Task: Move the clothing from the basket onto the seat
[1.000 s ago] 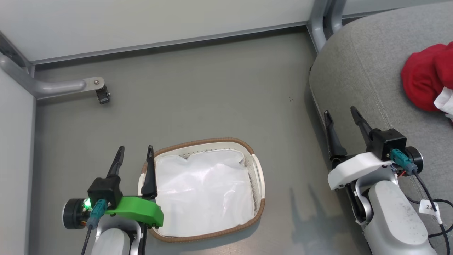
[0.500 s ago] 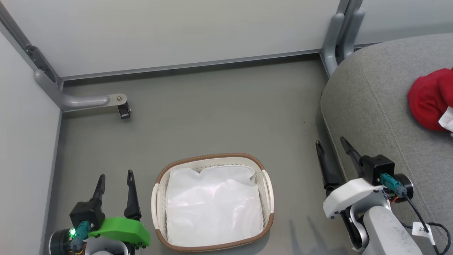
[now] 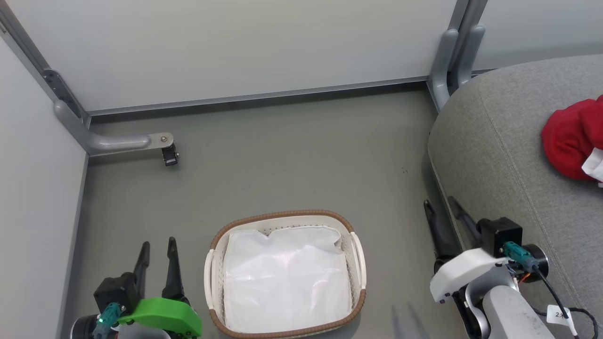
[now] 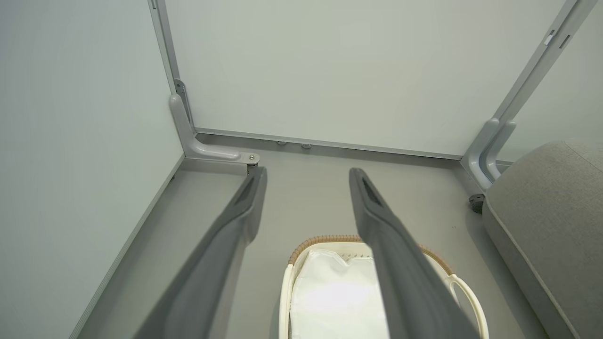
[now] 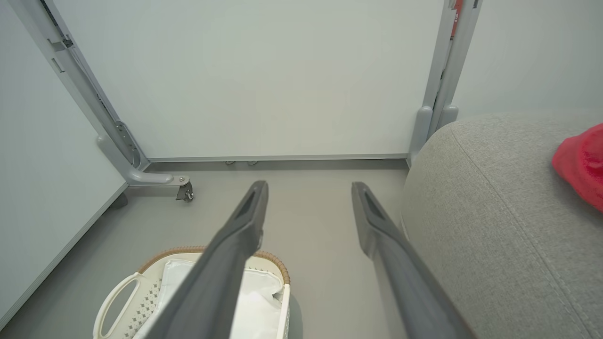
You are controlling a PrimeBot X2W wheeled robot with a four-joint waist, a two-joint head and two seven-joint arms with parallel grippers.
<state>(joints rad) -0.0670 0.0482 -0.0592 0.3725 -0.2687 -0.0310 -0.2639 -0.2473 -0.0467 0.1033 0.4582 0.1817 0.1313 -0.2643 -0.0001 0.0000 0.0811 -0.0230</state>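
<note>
The left gripper (image 3: 158, 241) and the right gripper (image 3: 439, 201) have their jaws apart, empty, touching nothing.

basket (image 3: 282, 213) on floor (image 3: 292, 150), seat (image 3: 499, 155) to its right, clothing (image 3: 565, 136) on seat

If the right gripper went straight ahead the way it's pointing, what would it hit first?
The way looks free nearby: the right gripper points over bare floor, beside the seat, toward the foot of the wall. The wall is probably first, though depth is unclear.
</note>
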